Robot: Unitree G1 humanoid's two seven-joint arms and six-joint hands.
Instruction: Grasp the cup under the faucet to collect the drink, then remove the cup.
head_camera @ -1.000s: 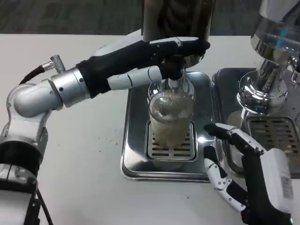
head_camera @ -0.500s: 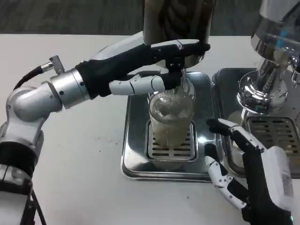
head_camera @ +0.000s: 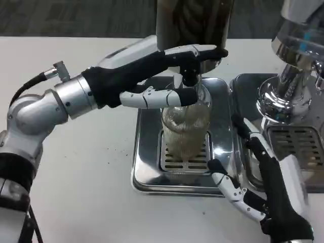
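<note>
Left hand: the left hand point(head_camera: 162, 76) reaches in from the left across the drip tray to the dispenser; its upper fingers point(head_camera: 202, 53) lie along the base of the dispenser body, and a lower finger point(head_camera: 157, 97) stretches level across the near side of the cup's top. Whether it presses the tap or merely touches it cannot be told; it grasps nothing that shows.
Left forearm: silver forearm point(head_camera: 55, 101) runs from the picture's left edge, a black cable at its joint.
Right hand: the right hand point(head_camera: 260, 190) sits low at the right front of the drip tray, released, fingers spread apart and holding nothing; it is near the cup but apart from it.
Cup: clear ribbed cup point(head_camera: 185, 129) stands upright on the grate, directly under the faucet, holding a pale drink in its lower part.
Faucet: black faucet point(head_camera: 190, 77) just above the cup's mouth, partly hidden by the left hand.
Dispenser: dark tall dispenser point(head_camera: 193, 23) behind the cup, its top cut off by the frame.
Drip tray: shiny steel drip tray point(head_camera: 147, 167) with a slotted grate point(head_camera: 174, 162) at its middle.
Second machine: chrome machine point(head_camera: 293, 66) at right, with its own tray point(head_camera: 298, 147).
Table: white table point(head_camera: 86, 192) under all.
</note>
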